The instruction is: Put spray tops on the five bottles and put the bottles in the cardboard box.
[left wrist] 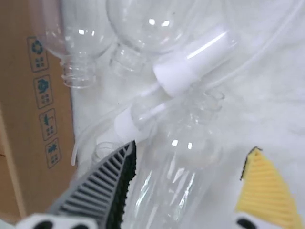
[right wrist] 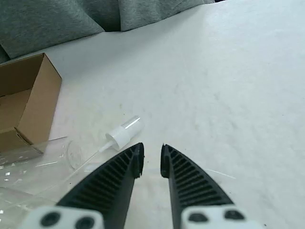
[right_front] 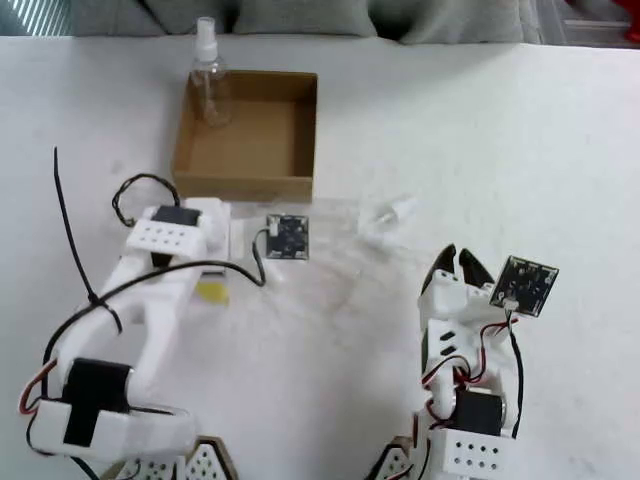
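A clear bottle (right_front: 210, 85) with a white spray top stands in the far left corner of the cardboard box (right_front: 245, 186). My left gripper (left wrist: 193, 148) hangs open just in front of the box wall (left wrist: 28, 119), its fingers on either side of a lying clear bottle (left wrist: 181, 171). Beyond that bottle lie two more open-necked bottles (left wrist: 78, 71) and two white spray tops (left wrist: 190, 62). My right gripper (right wrist: 152, 148) sits low near the table's front right (right_front: 458, 262), its fingers nearly together with nothing between them. A loose spray top (right wrist: 123, 131) lies just ahead of it (right_front: 392, 213).
A clear bottle (right wrist: 33, 164) lies between the right gripper and the box (right wrist: 28, 95). Grey cushions (right wrist: 57, 19) line the table's far edge. The white table (right_front: 540, 130) stretches bare to the right of the box. A black cable (right_front: 75, 250) trails along the left arm.
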Robot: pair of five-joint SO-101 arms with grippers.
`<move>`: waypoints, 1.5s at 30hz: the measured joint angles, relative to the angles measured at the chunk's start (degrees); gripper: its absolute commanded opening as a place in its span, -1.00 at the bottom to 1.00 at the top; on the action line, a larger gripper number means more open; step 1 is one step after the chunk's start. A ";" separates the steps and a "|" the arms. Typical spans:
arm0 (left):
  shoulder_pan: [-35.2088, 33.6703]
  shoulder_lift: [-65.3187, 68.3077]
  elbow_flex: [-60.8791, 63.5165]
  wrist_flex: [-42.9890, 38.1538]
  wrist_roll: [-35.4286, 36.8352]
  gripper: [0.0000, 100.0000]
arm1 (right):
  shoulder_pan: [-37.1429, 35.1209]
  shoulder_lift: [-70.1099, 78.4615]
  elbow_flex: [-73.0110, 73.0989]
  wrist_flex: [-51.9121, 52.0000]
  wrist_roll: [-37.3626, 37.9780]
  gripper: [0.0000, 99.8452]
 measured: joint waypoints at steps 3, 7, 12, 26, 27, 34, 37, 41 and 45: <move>0.00 4.04 -1.85 0.00 0.00 -0.30 | 0.00 0.00 0.00 0.00 0.00 -0.90; -0.18 7.21 -4.22 0.00 0.00 -0.31 | 0.00 0.00 0.00 0.44 0.00 -0.90; -0.18 8.26 -4.31 0.09 0.00 -0.40 | 0.00 0.00 0.00 0.53 0.00 -0.90; -0.09 8.26 -5.36 13.27 7.30 -0.52 | -0.18 0.00 0.00 0.53 0.00 -0.90; -0.09 8.26 -5.89 14.24 8.79 -0.52 | -0.18 0.00 0.00 0.53 0.00 -0.90; -0.09 8.26 -11.08 24.44 20.22 -0.52 | -0.18 0.00 0.00 0.53 0.00 -0.90; -0.09 8.26 -12.57 27.87 27.69 -0.51 | -0.18 0.00 0.00 0.53 0.00 -0.90; -0.44 8.26 -13.36 29.89 36.84 -0.51 | -0.18 0.00 0.00 0.53 0.00 -0.90; -3.08 8.26 -13.36 29.89 44.84 -0.51 | -0.09 0.00 0.00 0.53 0.00 -0.90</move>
